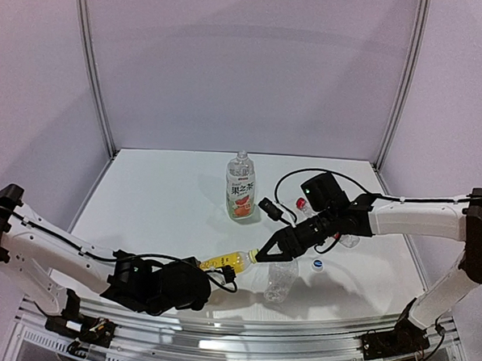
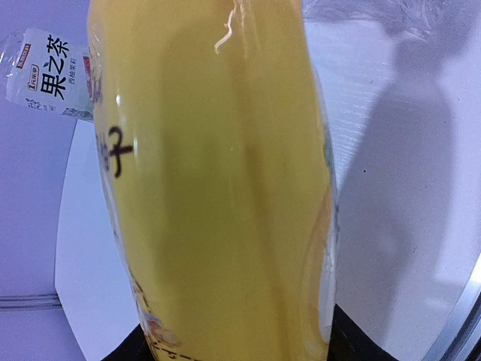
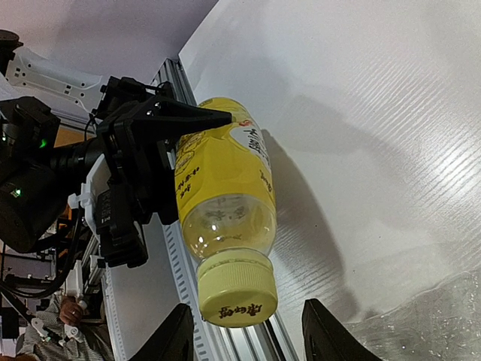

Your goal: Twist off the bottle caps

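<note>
Over the white table point(image 1: 159, 192), the left gripper point(image 1: 217, 275) clamps the yellow bottle point(image 3: 225, 188), the right gripper's point(image 1: 261, 253) fingers standing apart either side of its yellow cap point(image 3: 237, 297).

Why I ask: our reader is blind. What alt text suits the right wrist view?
A yellow bottle, gripped sideways by the black left hand, points its yellow cap at the camera. The cap sits between the open fingers of the right hand, not clamped. White table lies behind.
</note>
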Robot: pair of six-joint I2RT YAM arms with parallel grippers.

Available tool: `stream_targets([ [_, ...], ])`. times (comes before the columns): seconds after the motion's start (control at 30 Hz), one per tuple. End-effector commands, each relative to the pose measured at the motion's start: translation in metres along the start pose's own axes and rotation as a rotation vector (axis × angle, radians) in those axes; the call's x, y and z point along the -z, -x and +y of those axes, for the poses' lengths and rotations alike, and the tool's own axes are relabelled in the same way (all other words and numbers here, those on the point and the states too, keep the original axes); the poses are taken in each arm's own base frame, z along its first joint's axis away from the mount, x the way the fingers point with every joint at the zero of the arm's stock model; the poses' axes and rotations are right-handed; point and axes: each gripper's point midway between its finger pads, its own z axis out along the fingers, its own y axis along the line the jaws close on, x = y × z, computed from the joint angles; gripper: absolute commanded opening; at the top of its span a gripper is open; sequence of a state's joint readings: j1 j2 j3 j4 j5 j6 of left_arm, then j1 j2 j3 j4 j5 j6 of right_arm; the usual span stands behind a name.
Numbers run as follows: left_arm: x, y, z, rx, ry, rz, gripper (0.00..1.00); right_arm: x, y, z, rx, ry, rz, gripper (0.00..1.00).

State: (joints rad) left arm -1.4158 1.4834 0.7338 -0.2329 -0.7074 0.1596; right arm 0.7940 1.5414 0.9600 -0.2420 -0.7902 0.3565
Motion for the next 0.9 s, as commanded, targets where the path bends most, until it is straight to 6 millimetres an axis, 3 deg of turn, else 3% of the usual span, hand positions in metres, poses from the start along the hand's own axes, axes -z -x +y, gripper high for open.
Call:
stream_targets([
  [0.0,0.007,0.014,0.003,0.022,-0.001,-0.046,0.0,-0.003,0.003,0.007,0.021,0.023,0.009,0.44],
  [0.27,0.011,0.017,0.001,0.015,-0.004,-0.065,0.0,-0.009,0.004,0.011,0.027,0.081,0.011,0.35],
  [0.5,0.014,0.016,0.006,0.025,0.01,-0.074,0.0,-0.006,0.002,0.029,0.141,0.116,0.007,0.0],
  [0.6,0.019,0.017,0.004,0.043,-0.029,-0.101,0.0,-0.002,0.0,0.038,0.367,-0.008,-0.027,0.0],
  [0.73,0.034,0.024,-0.006,0.106,-0.179,-0.194,0.0,-0.011,-0.016,0.054,0.795,-0.201,-0.038,0.0],
  [0.87,0.066,0.038,-0.013,0.169,-0.353,-0.352,0.0,-0.02,-0.031,0.041,1.135,-0.388,-0.017,0.0],
])
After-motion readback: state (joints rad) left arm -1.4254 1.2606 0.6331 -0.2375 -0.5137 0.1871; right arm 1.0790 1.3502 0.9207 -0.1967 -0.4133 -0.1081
